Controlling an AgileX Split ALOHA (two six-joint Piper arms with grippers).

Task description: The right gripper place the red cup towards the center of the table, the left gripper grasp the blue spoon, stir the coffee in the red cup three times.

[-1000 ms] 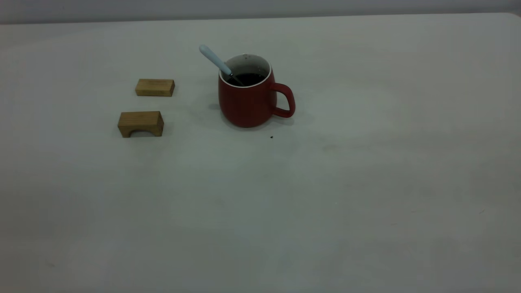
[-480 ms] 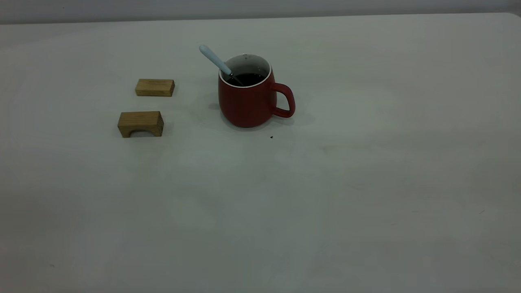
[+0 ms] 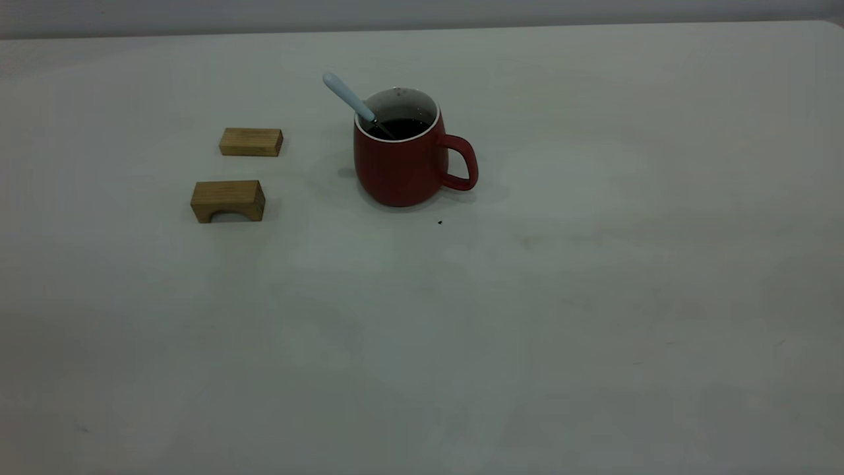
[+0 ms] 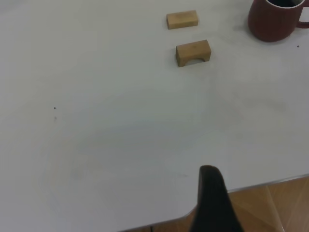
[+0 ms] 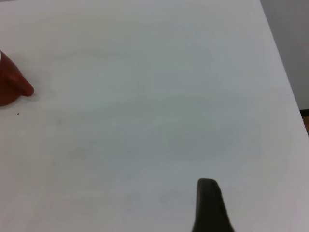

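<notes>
Off-white table: cup is ceramic w/ coffee, heavy, slick; probably take handle. Spoon light, pinch grip. Both grippers' state: can't tell.

The table is plain off-white. On it stands the cup, far from both arms' jaws, handle toward the right arm's side. Two wood blocks lie toward the left jaws' side: a flat block and an arched block. A speck sits just beside the cup
</notes>
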